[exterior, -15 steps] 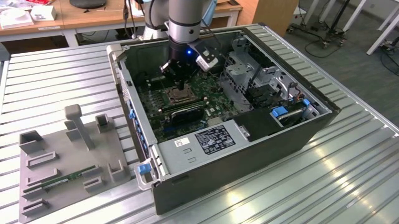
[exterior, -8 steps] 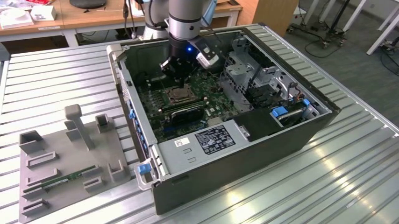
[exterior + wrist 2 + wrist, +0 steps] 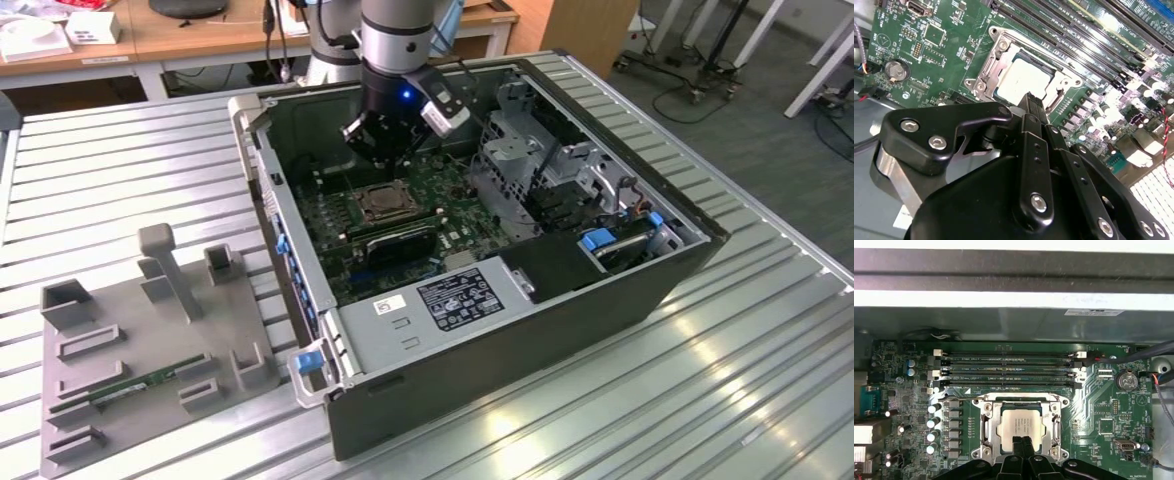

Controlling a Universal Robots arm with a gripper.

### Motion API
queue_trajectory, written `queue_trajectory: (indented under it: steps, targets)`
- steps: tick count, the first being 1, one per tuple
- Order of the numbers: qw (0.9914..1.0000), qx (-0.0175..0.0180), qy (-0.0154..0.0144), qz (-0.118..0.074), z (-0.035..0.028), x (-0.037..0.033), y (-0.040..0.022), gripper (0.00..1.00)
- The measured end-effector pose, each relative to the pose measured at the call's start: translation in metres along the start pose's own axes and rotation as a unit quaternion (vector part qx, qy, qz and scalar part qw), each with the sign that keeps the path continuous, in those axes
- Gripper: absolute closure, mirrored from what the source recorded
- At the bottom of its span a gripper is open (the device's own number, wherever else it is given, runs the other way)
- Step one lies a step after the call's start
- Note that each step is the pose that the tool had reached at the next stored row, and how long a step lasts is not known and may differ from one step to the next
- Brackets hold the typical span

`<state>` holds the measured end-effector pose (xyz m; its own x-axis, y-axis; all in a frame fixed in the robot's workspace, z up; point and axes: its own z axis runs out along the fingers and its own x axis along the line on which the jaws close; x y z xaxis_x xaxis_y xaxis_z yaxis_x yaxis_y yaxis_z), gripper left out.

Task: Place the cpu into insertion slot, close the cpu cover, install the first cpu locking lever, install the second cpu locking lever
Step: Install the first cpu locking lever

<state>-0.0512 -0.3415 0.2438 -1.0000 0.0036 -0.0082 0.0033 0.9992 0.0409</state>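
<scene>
The cpu (image 3: 1019, 421) (image 3: 1023, 77) lies flat in the insertion slot (image 3: 387, 203) on the green board inside the open computer case (image 3: 534, 330). The silvery cpu cover (image 3: 986, 415) (image 3: 998, 54) lies down around the chip, whose pale face shows through the cut-out. My gripper (image 3: 1022, 441) (image 3: 1030, 98) is shut with nothing between its black fingers. Its tip hovers just over the socket's edge, beside the chip. In the exterior view the gripper (image 3: 379, 152) hangs inside the case, a little behind the socket.
Long black memory slots (image 3: 1009, 372) run beside the socket, with a row of capacitors (image 3: 934, 422) and a coin battery (image 3: 1126, 380) nearby. A metal drive cage (image 3: 534, 170) and the case walls hem the arm in. A grey fixture plate (image 3: 147, 340) lies on the exterior view's left.
</scene>
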Motion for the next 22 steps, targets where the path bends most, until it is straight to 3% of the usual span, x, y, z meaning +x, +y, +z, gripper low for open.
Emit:
queue_trajectory:
  steps: [11,22]
  targets:
    - [1.0,0.0,0.0,0.0,-0.0005,0.0,0.0,0.89]
    - [1.0,0.0,0.0,0.0,-0.0002,0.0062,0.0,0.89]
